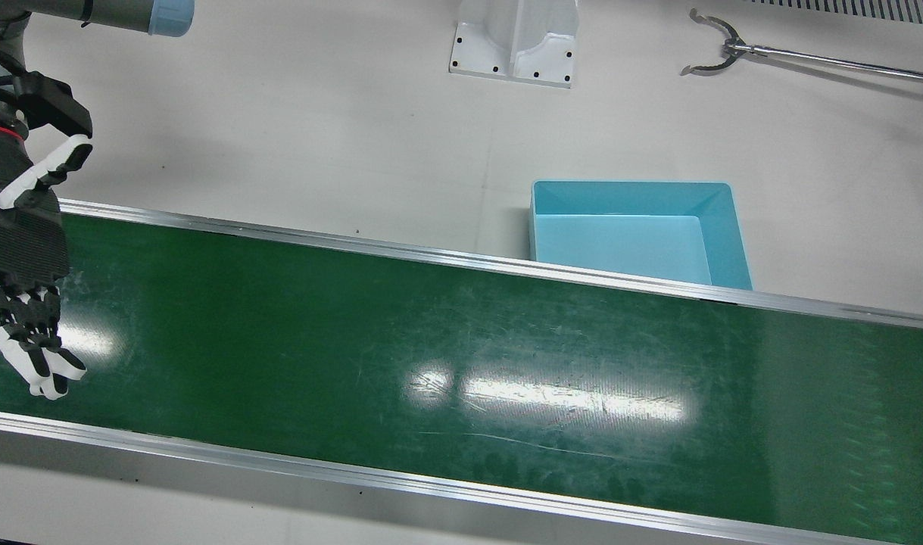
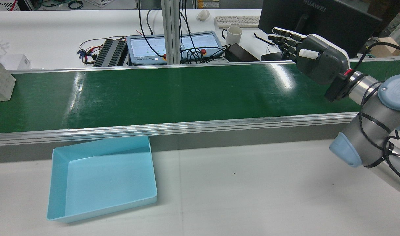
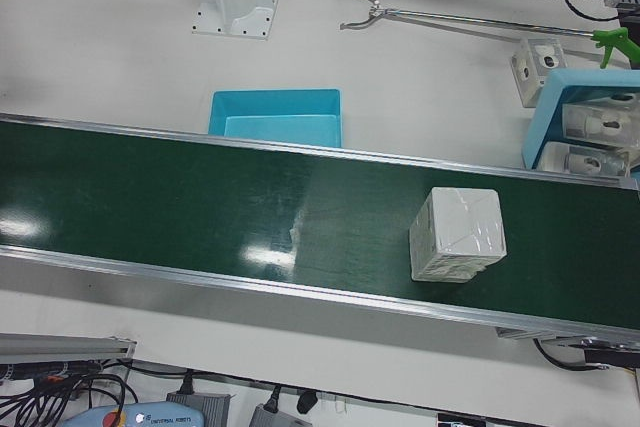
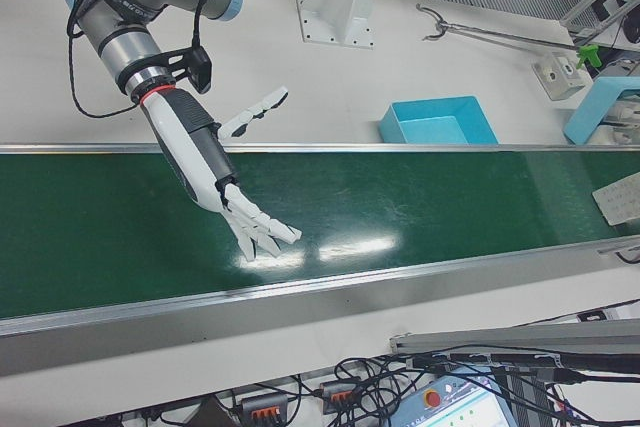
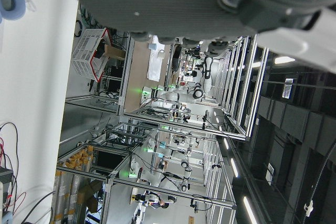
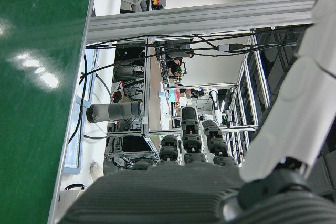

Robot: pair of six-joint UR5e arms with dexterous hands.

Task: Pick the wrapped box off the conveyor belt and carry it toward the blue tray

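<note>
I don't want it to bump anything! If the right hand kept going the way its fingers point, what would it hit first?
Probably the belt. The right hand hangs open above it, fingers slanting down toward its far edge. Nothing else lies in that line, though its height over the belt is hard to judge.

Overhead front and high rear views (facing opposite ways), both over the conveyor belt.

Black ribbed right hand, white fingers

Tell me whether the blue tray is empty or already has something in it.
Empty. The blue tray shows only its bare floor in the rear and front views; the wrapped box sits on the conveyor belt.
</note>
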